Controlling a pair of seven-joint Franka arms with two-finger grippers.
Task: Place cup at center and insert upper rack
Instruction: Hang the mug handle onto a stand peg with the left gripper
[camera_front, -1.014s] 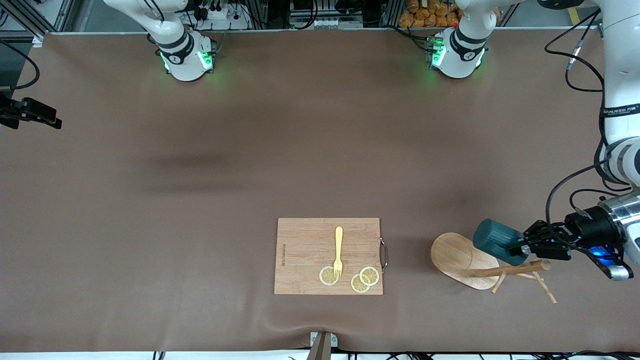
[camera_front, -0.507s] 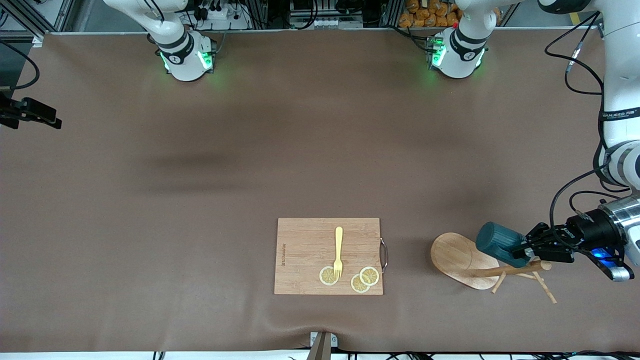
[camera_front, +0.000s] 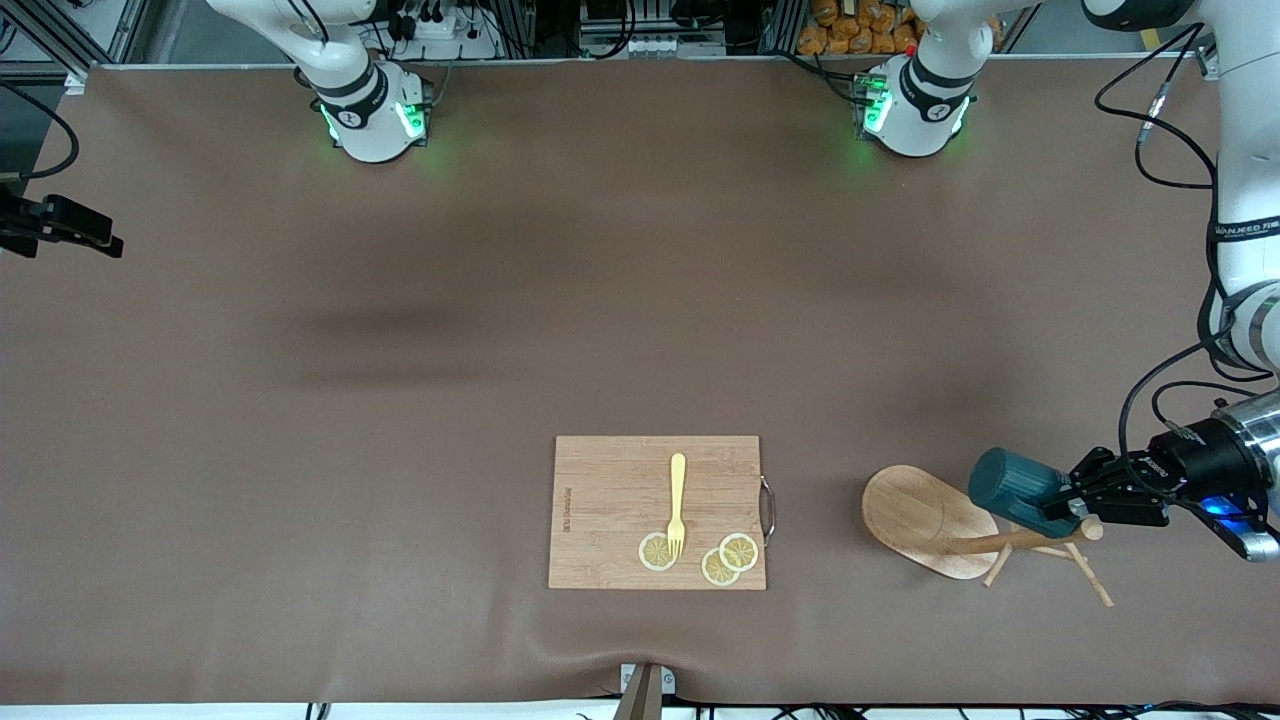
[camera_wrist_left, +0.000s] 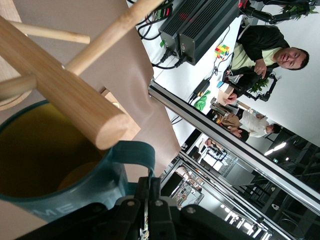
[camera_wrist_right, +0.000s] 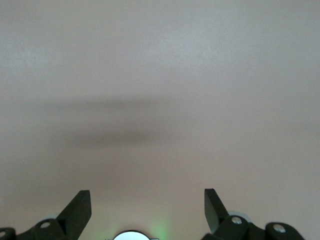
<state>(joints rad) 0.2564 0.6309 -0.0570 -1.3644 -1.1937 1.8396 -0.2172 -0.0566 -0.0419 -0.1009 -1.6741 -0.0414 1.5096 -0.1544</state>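
The dark teal cup (camera_front: 1015, 485) hangs tipped on its side, and my left gripper (camera_front: 1068, 503) is shut on its handle (camera_wrist_left: 132, 152). It is just above the upper rack (camera_front: 915, 515), a light wooden mug tree lying toppled near the left arm's end of the table. The rack's post (camera_front: 1020, 540) points toward that end, with its thin pegs (camera_front: 1088, 575) resting on the cloth. In the left wrist view the post's end (camera_wrist_left: 60, 95) crosses the cup's yellowish mouth (camera_wrist_left: 40, 160), close above my left gripper (camera_wrist_left: 150, 187). My right gripper (camera_wrist_right: 147, 200) is open over bare brown cloth, holding nothing.
A rectangular wooden cutting board (camera_front: 610, 490) lies nearer the table's middle, close to the front camera. It carries a yellow fork (camera_front: 677, 500) and three lemon slices (camera_front: 728, 560). My black right gripper juts in at the right arm's end.
My left gripper has carried the cup a short way along the rack's post, away from the oval base and toward the left arm's end. The right arm has not moved.
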